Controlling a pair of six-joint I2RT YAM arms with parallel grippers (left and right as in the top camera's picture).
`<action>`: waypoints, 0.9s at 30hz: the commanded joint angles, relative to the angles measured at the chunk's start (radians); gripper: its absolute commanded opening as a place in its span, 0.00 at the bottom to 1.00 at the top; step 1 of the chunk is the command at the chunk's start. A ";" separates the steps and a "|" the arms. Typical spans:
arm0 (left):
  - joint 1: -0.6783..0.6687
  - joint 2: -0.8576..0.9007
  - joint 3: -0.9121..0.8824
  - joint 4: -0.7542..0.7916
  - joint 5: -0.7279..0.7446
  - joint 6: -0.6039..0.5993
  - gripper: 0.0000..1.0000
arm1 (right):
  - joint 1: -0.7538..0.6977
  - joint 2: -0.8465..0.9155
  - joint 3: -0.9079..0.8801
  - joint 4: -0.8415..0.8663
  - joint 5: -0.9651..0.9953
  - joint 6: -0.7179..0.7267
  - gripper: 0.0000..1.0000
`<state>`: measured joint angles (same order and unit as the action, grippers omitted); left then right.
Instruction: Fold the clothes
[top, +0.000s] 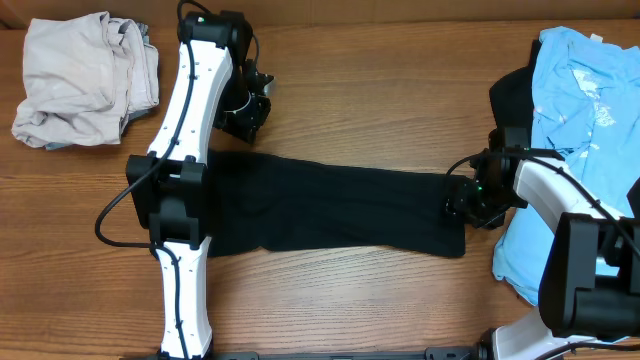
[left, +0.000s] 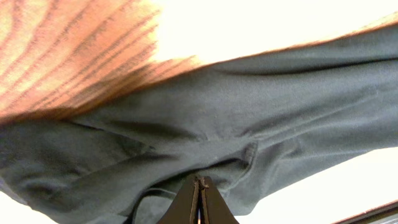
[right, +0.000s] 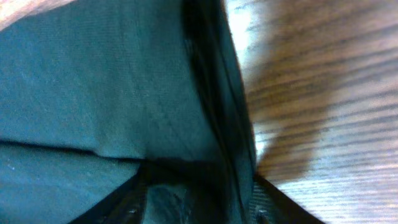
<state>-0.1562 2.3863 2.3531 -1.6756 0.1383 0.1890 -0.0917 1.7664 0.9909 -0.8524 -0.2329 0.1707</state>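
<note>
A black T-shirt (top: 330, 205) lies folded into a long strip across the middle of the table. It fills most of the left wrist view (left: 249, 106) and the right wrist view (right: 93, 81). My left gripper (top: 245, 118) hangs shut just beyond the strip's far left corner; its tips (left: 200, 182) meet in front of the cloth, with nothing visibly pinched. At the strip's right end my right gripper (top: 460, 205) is low over the cloth. There its fingers (right: 127, 202) stand apart, and the shirt's thick folded edge runs between them (right: 199, 205).
A crumpled cream garment (top: 85, 80) sits at the far left corner. A light-blue printed tee (top: 580, 110) lies spread at the right edge over another dark cloth (top: 510, 95). Bare wood (top: 380, 90) shows beyond the strip and in front of it.
</note>
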 joint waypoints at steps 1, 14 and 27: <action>0.013 -0.034 0.023 0.008 0.009 -0.010 0.04 | -0.003 0.010 -0.060 0.046 -0.053 0.016 0.44; 0.026 -0.034 0.023 0.027 -0.042 -0.011 0.04 | -0.093 0.008 0.088 0.061 -0.054 0.024 0.04; 0.079 -0.034 0.027 0.038 -0.141 -0.048 0.04 | -0.212 0.008 0.364 -0.151 -0.094 -0.149 0.04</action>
<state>-0.0967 2.3863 2.3535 -1.6413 0.0223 0.1650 -0.3107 1.7775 1.3106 -0.9936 -0.3000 0.0761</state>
